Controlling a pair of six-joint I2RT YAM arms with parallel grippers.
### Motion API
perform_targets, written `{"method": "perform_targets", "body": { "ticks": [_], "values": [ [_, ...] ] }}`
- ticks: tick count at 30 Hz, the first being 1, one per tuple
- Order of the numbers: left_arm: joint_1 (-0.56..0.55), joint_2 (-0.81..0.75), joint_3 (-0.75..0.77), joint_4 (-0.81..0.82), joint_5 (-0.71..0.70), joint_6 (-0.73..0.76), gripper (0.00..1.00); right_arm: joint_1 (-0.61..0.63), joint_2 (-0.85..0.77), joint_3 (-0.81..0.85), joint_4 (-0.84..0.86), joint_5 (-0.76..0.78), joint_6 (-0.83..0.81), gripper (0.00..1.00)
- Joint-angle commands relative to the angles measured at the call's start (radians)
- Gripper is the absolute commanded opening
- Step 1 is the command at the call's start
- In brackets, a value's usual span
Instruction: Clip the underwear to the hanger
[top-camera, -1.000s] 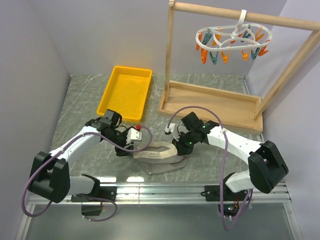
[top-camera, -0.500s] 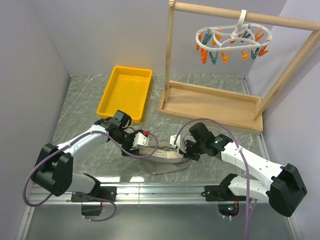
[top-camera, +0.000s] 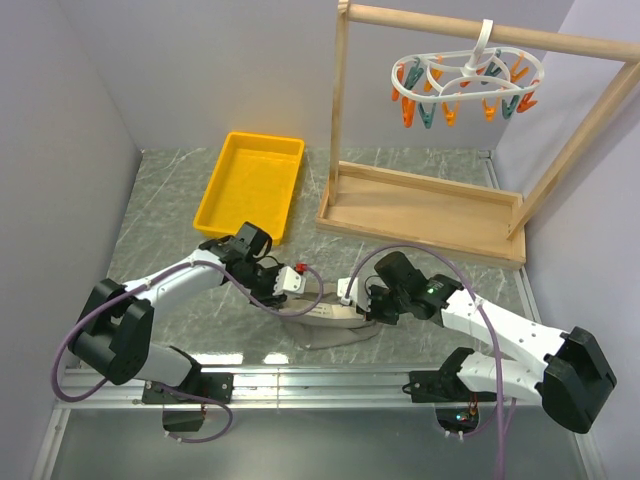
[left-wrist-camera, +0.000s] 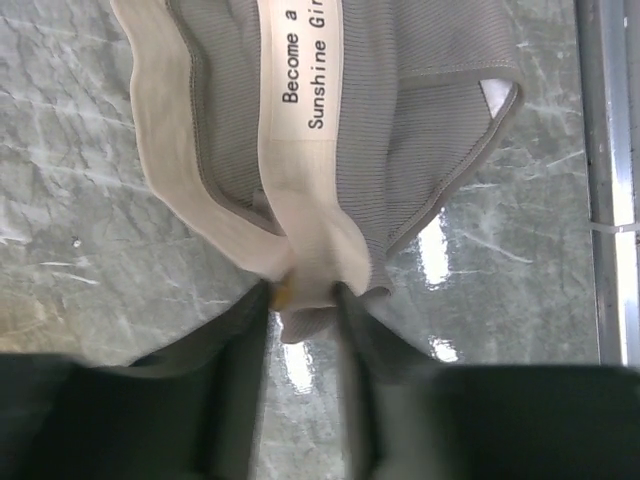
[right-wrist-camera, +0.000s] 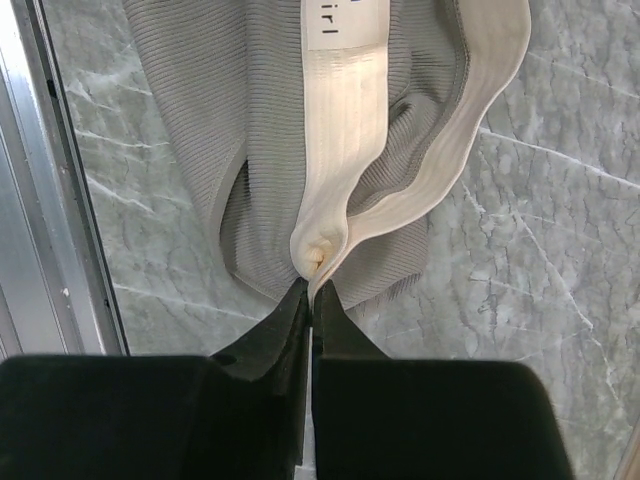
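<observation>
The grey-taupe underwear (top-camera: 335, 330) lies bunched on the marble table between my two grippers, near the front edge. My left gripper (top-camera: 287, 287) is closing on one end of its beige waistband; in the left wrist view (left-wrist-camera: 303, 300) the band folds between the fingertips and the printed label (left-wrist-camera: 303, 70) runs away from them. My right gripper (top-camera: 356, 305) is shut on the other end of the waistband; in the right wrist view (right-wrist-camera: 313, 288) the jaws pinch it tight, with the grey fabric (right-wrist-camera: 190, 130) spread beyond. The white hanger (top-camera: 465, 75) with orange and teal clothespins hangs far off at the back right.
The hanger hangs from a wooden rack frame whose base (top-camera: 420, 205) stands on the table at the back right. A yellow tray (top-camera: 250, 185) sits at the back left. A metal rail (top-camera: 320, 385) runs along the near edge, close to the underwear.
My left gripper has moved right and my right gripper has moved only a little, so they are closer together. The underwear is bunched narrower between them. The right arm's elbow has swung out right.
</observation>
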Motion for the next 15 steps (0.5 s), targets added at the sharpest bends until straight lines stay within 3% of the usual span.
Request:
{"method": "perform_targets", "body": {
  "ticks": [1, 3, 4, 6, 15],
  "values": [
    [-0.015, -0.003, 0.034, 0.028, 0.006, -0.005, 0.33, 0.009, -0.026, -0.008, 0.035, 0.009, -0.004, 0.0],
    [-0.018, 0.0, 0.039, 0.035, 0.0, -0.03, 0.24, 0.009, -0.04, -0.008, 0.035, 0.013, -0.004, 0.0],
    [-0.018, 0.001, 0.042, 0.041, -0.008, -0.047, 0.12, 0.009, -0.044, -0.006, 0.033, 0.016, -0.004, 0.0],
    [-0.02, 0.003, 0.067, 0.037, -0.028, -0.094, 0.01, 0.007, -0.06, 0.011, 0.021, 0.025, 0.001, 0.0],
    [0.163, -0.108, 0.3, -0.118, -0.088, -0.288, 0.0, -0.054, -0.152, 0.251, -0.108, 0.074, 0.07, 0.0]
  ]
}}
